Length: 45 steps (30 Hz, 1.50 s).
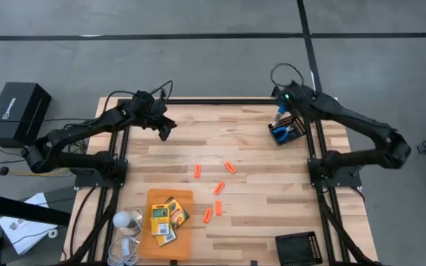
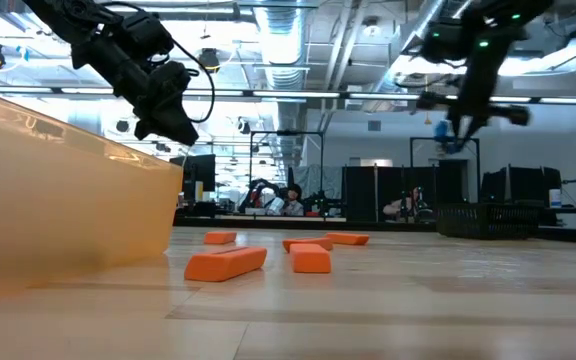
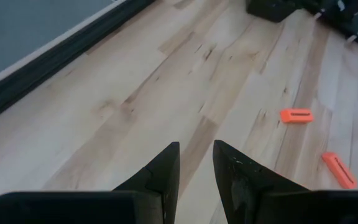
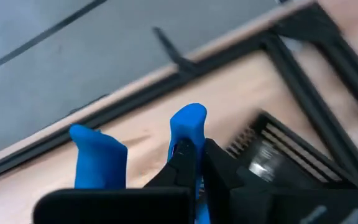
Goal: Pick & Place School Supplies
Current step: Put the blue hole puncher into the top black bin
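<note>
From above, the table carries five orange sticks scattered near its middle, all lying apart from both arms. Crayon boxes lie on an orange sheet at the near left edge. The right gripper hangs over a black tray at the far right corner, with the blue pliers in it; the tool is very small here. The left gripper hovers over bare wood at the far left. A second tray is cut off at the near edge.

At table height, the sheet fills the left side and hides the crayon boxes. Sticks lie in front. The right gripper is high above the tray; its fingers are hard to see.

Past the left wrist, the fingers stand a little apart with nothing between them, and two sticks show beyond.

Past the right wrist, the fingers are clenched on the pliers, whose jaws are hidden; the tray lies below, blurred.
</note>
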### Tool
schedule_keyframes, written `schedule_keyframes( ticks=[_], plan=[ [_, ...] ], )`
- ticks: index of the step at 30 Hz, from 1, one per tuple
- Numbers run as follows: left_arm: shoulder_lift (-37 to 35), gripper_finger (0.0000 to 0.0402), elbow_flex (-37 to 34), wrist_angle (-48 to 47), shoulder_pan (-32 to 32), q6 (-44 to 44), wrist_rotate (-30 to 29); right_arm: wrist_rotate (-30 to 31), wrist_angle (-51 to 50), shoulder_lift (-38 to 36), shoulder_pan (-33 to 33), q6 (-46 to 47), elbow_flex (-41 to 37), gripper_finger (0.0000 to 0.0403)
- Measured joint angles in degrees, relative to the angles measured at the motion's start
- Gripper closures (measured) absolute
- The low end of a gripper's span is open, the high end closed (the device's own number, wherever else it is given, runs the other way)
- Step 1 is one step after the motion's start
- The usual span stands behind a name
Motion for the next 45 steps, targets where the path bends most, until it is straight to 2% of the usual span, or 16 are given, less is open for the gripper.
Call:
schedule_keyframes(
  ticks=[4,8,20,33,45],
  plan=[
    [0.00,0.0310,0.00,0.47,0.02,0.05,1.72,1.70,-3.24,-4.88,1.52,9.61,-4.50,0.0403],
    [0.00,0.0310,0.00,0.71,0.27,-0.05,5.50,4.45,-4.62,-6.63,4.41,18.59,-6.81,0.0403],
    [-0.01,0.0310,0.02,1.18,1.74,1.93,8.31,3.51,-9.74,-0.42,10.16,30.27,-8.82,0.0403],
    [-0.02,0.0310,0.02,1.10,6.66,1.82,12.76,3.87,-11.26,2.56,8.59,31.93,-8.83,0.0403],
    [-0.02,0.0310,0.02,1.08,11.09,1.55,12.73,4.21,-11.19,2.41,3.31,24.24,-8.83,0.0403]
  ],
)
